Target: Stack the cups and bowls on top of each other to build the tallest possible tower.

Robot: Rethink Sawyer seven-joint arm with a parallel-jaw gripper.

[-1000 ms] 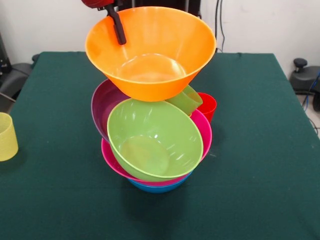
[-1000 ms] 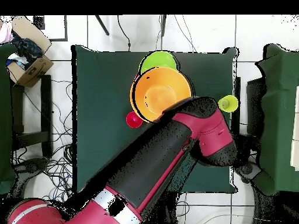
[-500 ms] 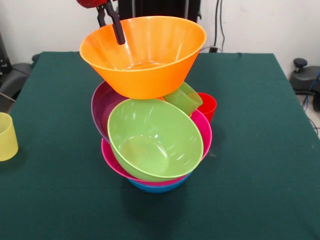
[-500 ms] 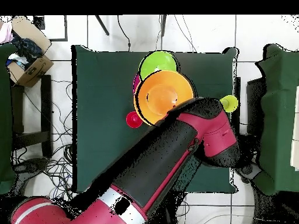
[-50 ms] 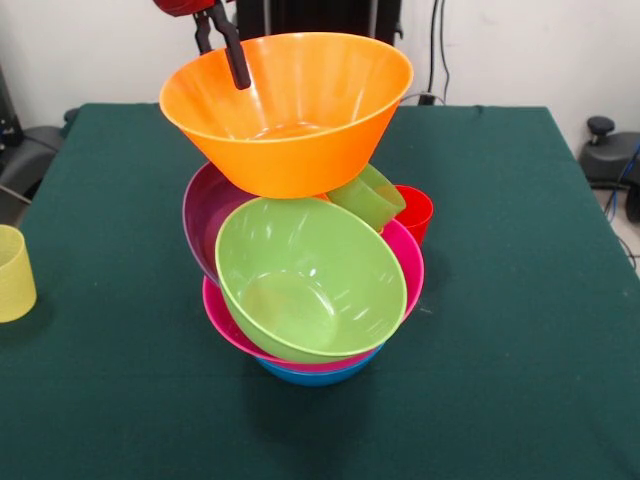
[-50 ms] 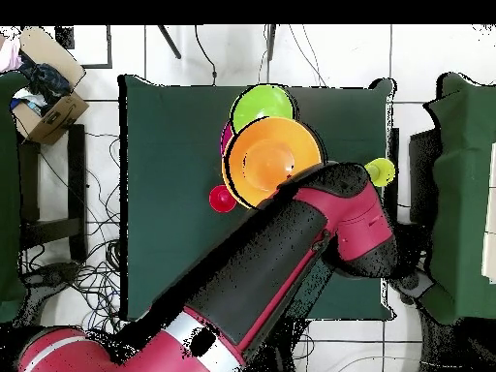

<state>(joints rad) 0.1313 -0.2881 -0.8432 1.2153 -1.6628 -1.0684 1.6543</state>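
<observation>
Tower (image 5: 305,250) of bowls and cups at table (image 5: 520,300) centre, slightly toward 12 o'clock in the front view. Orange bowl (image 5: 290,110) on top, upright and roughly level, pinched at its far-left rim, about 10 o'clock, by the gripper (image 5: 225,45): one dark finger (image 5: 238,60) inside the wall, the other behind it. Beneath, purple bowl (image 5: 205,215) showing at 9 o'clock, green cup (image 5: 368,197) lying tilted at 3 o'clock under the orange base. Lime green bowl (image 5: 308,278) tipped toward the camera, resting in the pink bowl (image 5: 405,262); blue bowl (image 5: 315,373) at the very bottom. Red cup (image 5: 415,212) just behind the pile at 2 o'clock. Pale yellow cup (image 5: 14,272) well apart, at the table's 9 o'clock edge. From overhead, arm (image 6: 281,262) covering the orange bowl's 5 o'clock rim.
</observation>
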